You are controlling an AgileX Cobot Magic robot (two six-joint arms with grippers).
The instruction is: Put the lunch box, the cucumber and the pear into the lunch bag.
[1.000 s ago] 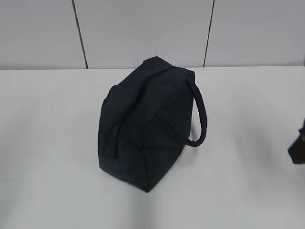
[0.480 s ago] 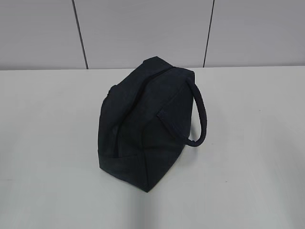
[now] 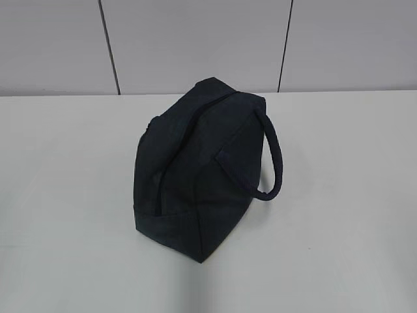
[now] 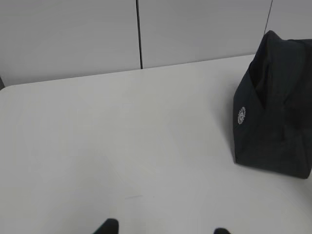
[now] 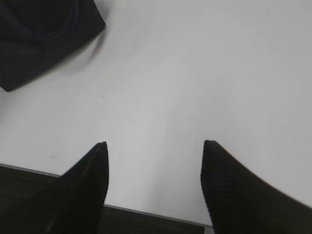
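Observation:
The dark navy lunch bag (image 3: 199, 173) stands on the white table, its zipper shut along the top and its looped strap hanging to the right. It also shows at the right of the left wrist view (image 4: 275, 105) and at the top left of the right wrist view (image 5: 41, 34). The lunch box, the cucumber and the pear are not in view. My left gripper (image 4: 163, 229) is open and empty over bare table left of the bag. My right gripper (image 5: 155, 146) is open and empty above the table's near edge. Neither gripper shows in the exterior view.
The white table (image 3: 339, 195) runs to a grey panelled wall (image 3: 195, 39) at the back. In the right wrist view the table's front edge (image 5: 146, 212) lies just under the fingers, with dark floor below it.
The right gripper, seen at the right edge of the exterior view a second ago, has withdrawn out of that view. The bag has not moved.

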